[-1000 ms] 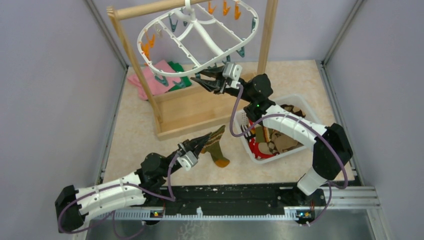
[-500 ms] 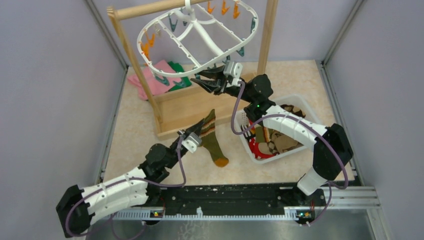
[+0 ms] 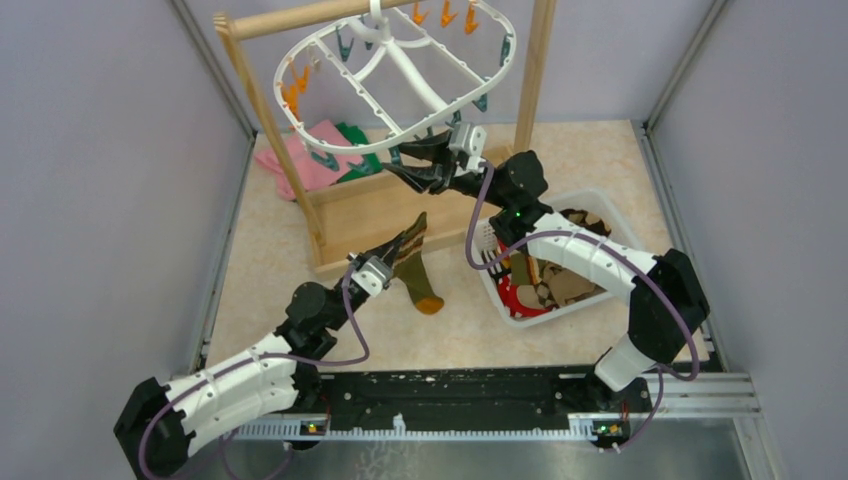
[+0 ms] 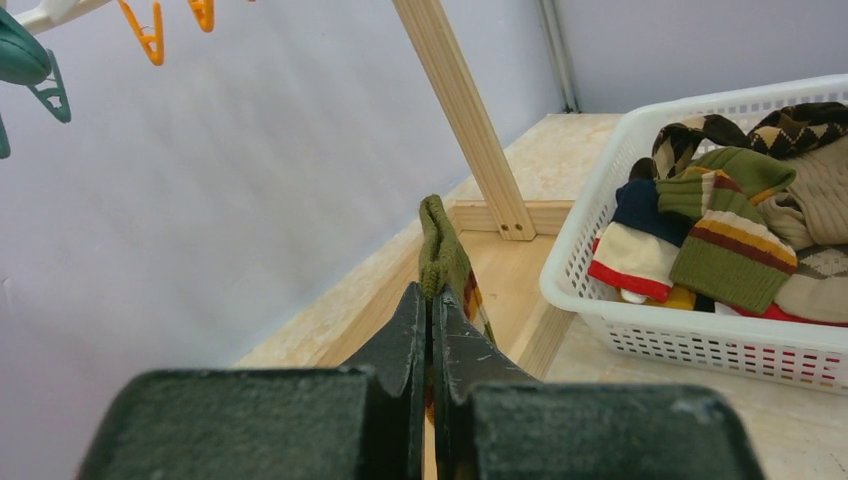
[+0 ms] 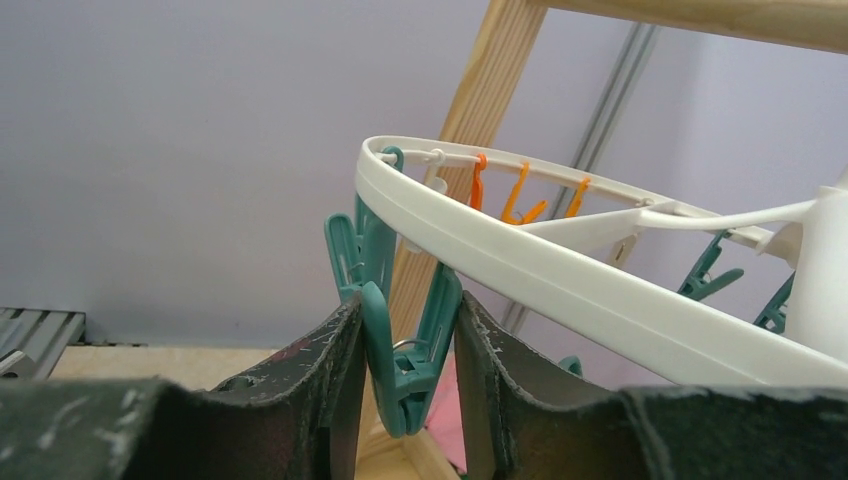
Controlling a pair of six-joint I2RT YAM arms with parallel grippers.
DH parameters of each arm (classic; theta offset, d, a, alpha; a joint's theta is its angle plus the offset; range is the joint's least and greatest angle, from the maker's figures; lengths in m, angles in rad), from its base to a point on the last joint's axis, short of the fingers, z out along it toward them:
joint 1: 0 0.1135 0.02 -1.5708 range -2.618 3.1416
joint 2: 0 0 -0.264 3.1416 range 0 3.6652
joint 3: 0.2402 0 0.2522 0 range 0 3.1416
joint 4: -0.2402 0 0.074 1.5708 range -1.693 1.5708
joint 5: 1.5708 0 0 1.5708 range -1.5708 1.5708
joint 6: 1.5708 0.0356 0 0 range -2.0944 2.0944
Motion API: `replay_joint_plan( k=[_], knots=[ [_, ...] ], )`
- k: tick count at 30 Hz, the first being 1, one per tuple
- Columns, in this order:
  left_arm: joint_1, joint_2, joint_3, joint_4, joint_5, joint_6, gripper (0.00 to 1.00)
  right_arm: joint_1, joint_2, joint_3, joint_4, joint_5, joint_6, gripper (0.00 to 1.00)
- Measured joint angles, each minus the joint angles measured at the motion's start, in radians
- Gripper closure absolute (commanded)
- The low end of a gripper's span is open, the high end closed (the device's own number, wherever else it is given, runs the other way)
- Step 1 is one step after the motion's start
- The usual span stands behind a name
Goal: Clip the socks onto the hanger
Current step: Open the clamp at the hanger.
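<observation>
The left fingers [image 4: 400, 340] clamp an olive sock [image 4: 441, 250] above the tabletop [image 3: 262, 272], while the right fingers [image 5: 325, 370] pinch a teal clip [image 5: 400, 385] on the white hanger [image 5: 560, 285].

The sock [image 4: 440, 250] pinched in my left fingers [image 4: 405, 335] is ribbed knit cloth, soft and matt. Those fingers are dark matt plastic, rough and scuffed; my right fingers [image 5: 335, 360] look the same, flecked with pale scratches. Between them the teal clip [image 5: 380, 345] is smooth glossy plastic with a small metal spring. At three o'clock the hanger [image 5: 560, 280] rim is smooth white plastic, faintly shiny. The rack [image 4: 465, 110] is bare pale wood, matt, grainy.
</observation>
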Motion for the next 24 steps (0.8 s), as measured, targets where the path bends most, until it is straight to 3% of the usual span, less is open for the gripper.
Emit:
replay_joint_plan(
  k=[2, 7, 24],
  knots=[
    [0.002, 0.002, 0.000, 0.000, 0.005, -0.004, 1.00, 0.001, 0.000, 0.000, 0.000, -0.003, 0.000, 0.71],
    [0.014, 0.005, 0.000, 0.005, 0.005, -0.012, 1.00, 0.002, 0.000, 0.002, 0.003, 0.017, 0.005, 0.99],
    [0.126, 0.103, 0.138, 0.054, 0.077, -0.066, 1.00, 0.002, 0.000, 0.002, 0.008, 0.039, 0.012, 1.00]
  ],
)
